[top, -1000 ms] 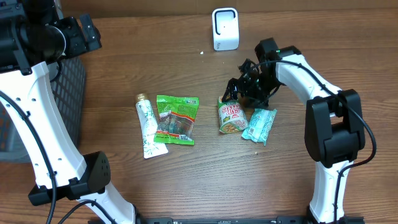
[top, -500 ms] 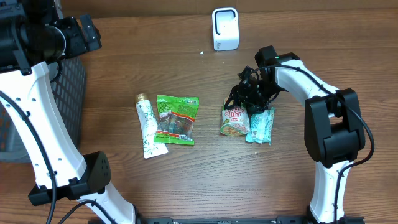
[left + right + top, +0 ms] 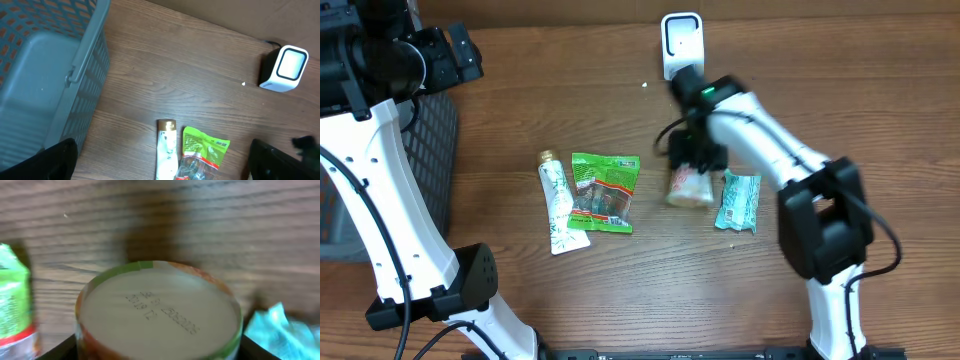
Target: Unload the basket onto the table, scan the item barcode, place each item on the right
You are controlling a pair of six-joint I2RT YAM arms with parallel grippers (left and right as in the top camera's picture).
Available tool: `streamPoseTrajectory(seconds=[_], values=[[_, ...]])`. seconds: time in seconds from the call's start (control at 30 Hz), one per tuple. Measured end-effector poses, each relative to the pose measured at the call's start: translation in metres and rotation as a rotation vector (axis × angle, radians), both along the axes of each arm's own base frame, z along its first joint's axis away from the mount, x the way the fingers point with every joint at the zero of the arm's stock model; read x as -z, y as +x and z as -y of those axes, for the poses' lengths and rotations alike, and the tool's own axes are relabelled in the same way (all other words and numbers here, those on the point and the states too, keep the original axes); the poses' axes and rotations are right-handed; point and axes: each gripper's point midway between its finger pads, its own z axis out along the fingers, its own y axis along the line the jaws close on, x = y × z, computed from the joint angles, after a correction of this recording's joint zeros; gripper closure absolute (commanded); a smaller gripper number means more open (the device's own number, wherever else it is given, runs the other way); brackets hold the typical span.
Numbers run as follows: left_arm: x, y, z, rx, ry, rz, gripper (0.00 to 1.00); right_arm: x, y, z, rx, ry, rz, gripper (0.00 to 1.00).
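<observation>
The right pincer was closed on the round paper noodle cup with its green rim and orange-red print. In the right wrist view the cup filled the whole gap between the dark fingers at the lower corners. Its pale flat end, stamped with a printed code, faced the camera.

From overhead the arm and the cup were blurred. The cup sat directly under the pincer's dark head, over the brown wooden table. It lay between the crinkled green snack packet and the teal foil packet, just beside the teal one. Whether it touched the tabletop could not be told.

The white box-shaped barcode scanner stood at the far edge of the table, near the arm and apart from the cup. A slim white tube with a gold cap lay alongside the green packet's left edge.

The left pincer hung high with its jaws spread wide and nothing between them. It was above the table, next to the grey plastic mesh basket.
</observation>
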Motion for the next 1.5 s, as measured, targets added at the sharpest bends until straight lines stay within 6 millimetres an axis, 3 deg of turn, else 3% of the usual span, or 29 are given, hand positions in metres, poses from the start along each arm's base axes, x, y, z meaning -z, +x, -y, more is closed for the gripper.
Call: streamPoseTrajectory(seconds=[0.2,0.27,0.5,0.57,0.77,1.0,1.07,1.27,1.37,1.5], values=[[0.0,0.0,0.0,0.0,0.0,0.0,0.0,-0.011,-0.009,-0.019,-0.072,-0.252,0.201,0.4],[0.0,0.0,0.0,-0.001,0.0,0.0,0.0,-0.009,-0.009,-0.022,-0.084,-0.298,0.235,0.32],[0.0,0.0,0.0,0.0,0.0,0.0,0.0,0.012,-0.011,0.002,-0.081,-0.444,0.201,0.16],[0.0,0.0,0.0,0.0,0.0,0.0,0.0,0.006,-0.013,0.004,-0.085,-0.462,0.182,0.15],[0.0,0.0,0.0,0.0,0.0,0.0,0.0,-0.025,0.001,-0.014,-0.077,-0.395,0.225,0.06],[0.0,0.0,0.0,0.0,0.0,0.0,0.0,-0.04,-0.003,-0.045,-0.076,-0.2,0.152,0.03],[0.0,0.0,0.0,0.0,0.0,0.0,0.0,-0.045,-0.002,-0.042,-0.069,-0.175,0.127,0.02],[0.0,0.0,0.0,0.0,0.0,0.0,0.0,-0.054,0.011,0.001,0.001,-0.047,-0.029,0.04],[0.0,0.0,0.0,0.0,0.0,0.0,0.0,-0.049,0.017,0.021,0.041,-0.01,-0.074,0.06],[0.0,0.0,0.0,0.0,0.0,0.0,0.0,-0.031,0.004,0.036,0.06,-0.013,-0.157,0.14]])
